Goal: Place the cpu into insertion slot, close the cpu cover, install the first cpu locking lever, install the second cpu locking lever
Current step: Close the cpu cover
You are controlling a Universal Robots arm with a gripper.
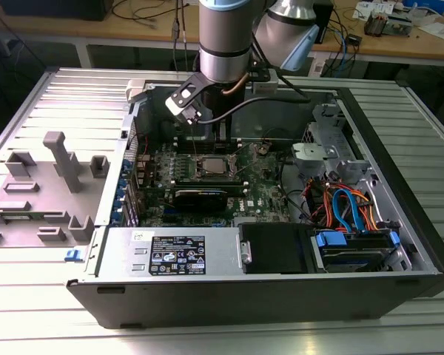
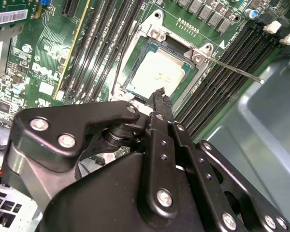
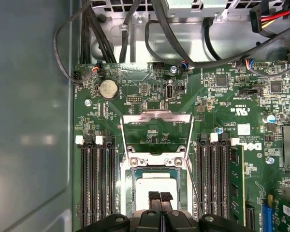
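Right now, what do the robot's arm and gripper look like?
The arm is a thick silver-grey metal cylinder with a light blue band near the top. A small silver-grey box sits at its wrist, and a thin black cable loops beside it. The gripper is matte black, built of jointed link plates with round silver screws and ribbed fingertips.

The cpu [image 3: 154,183] is a small flat square with a pale silver top. It lies flat inside the slot [image 3: 127,193], lined up with its sides. The slot is square, with a metal rim and a dark edge showing around the cpu. The cover [image 3: 157,117] is a thin silver frame with a big square hole. It is open, flipped back from the slot, so the cpu is bare. One thin metal lever [image 2: 232,70] sticks out from a corner of the slot.
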